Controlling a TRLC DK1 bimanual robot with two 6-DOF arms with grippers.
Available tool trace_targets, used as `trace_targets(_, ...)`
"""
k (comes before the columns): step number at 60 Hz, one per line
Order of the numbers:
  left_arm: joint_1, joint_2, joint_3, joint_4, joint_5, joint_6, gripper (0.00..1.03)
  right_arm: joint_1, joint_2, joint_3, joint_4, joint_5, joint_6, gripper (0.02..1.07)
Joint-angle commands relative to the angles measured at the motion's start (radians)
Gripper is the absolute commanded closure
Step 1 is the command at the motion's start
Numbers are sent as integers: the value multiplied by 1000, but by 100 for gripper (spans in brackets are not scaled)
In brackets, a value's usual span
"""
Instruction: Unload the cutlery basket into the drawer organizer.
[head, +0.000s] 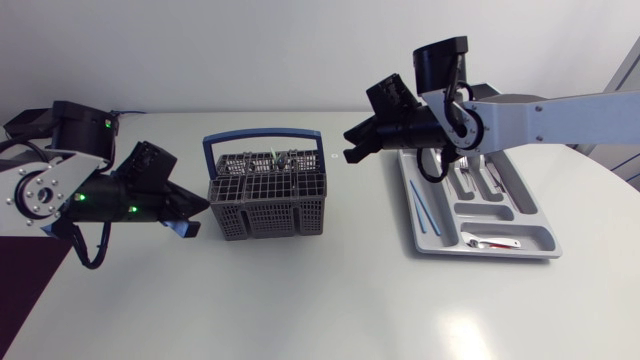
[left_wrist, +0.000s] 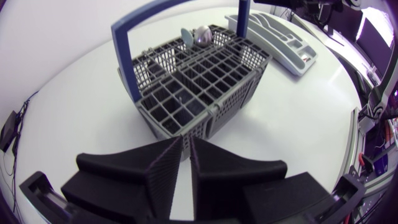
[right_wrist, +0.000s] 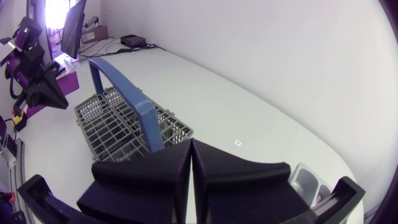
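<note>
Table (head: 300, 300): spoon (left_wrist: 202, 36) in basket (head: 265, 205), cutlery (head: 490, 175) in organizer (head: 480, 250)

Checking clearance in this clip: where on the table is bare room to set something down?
Bare: the table's near strip in front of basket and organizer, and the gap between them. Crowded: between left tool and basket, and the organizer's far end under the right arm.

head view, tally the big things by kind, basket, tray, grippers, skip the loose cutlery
cutlery basket: 1
drawer organizer: 1
grippers: 2, left gripper and right gripper
total: 4
</note>
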Motion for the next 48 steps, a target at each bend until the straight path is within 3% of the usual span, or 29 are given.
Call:
trace_targets(1,7,-1,-47,-11,7,52,74,-4,67,63,19,-25,54,101)
trace_targets(12,10,64,-92,25,10,84,74,-10,171,195,-11,-69,117,101)
trace_targets(32,10,215,-75,172,13,81,74,-7,332,434,-241,-241,170,101)
trace_targets(48,24,247,-57,252,12,67,74,-15,332,439,-352,-349,148,101)
